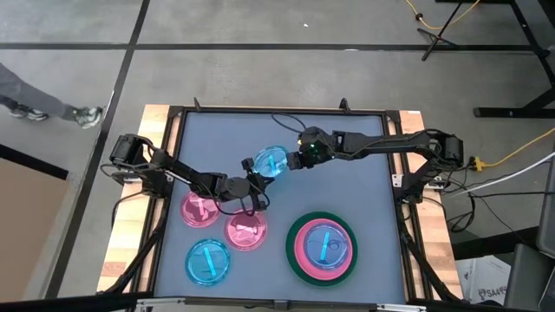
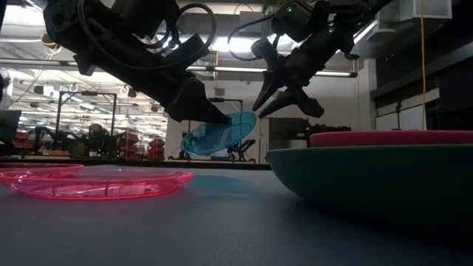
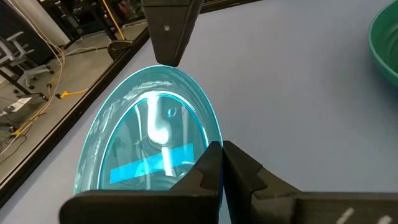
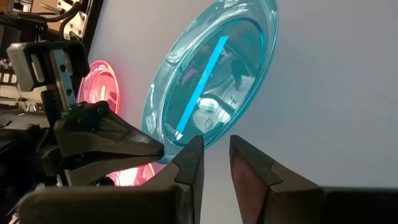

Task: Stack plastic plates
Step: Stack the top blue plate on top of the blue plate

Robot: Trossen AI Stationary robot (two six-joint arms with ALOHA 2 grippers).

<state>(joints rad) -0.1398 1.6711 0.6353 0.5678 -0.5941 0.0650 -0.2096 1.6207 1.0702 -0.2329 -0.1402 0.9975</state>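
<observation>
Left side, on table: two small pink plates (image 1: 201, 209) (image 1: 246, 230) and a blue plate (image 1: 208, 261) nearest, all unstacked. Centre: left gripper (image 1: 251, 166) clamped shut on rim of a small translucent blue plate (image 1: 272, 160), held tilted, clear of the table. Right gripper (image 1: 296, 161) at that plate's opposite edge, fingers narrowly parted, apparently not gripping. Right, near side: stack begun, large green plate (image 1: 298, 263) under pink (image 1: 305, 252) under small blue (image 1: 326, 244). Judged roughly half done; four small plates left.

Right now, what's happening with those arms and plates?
Left gripper shut on small translucent blue plastic plate, lifted, tilted. Right gripper beside its rim, slightly apart. Nothing blocking.
</observation>
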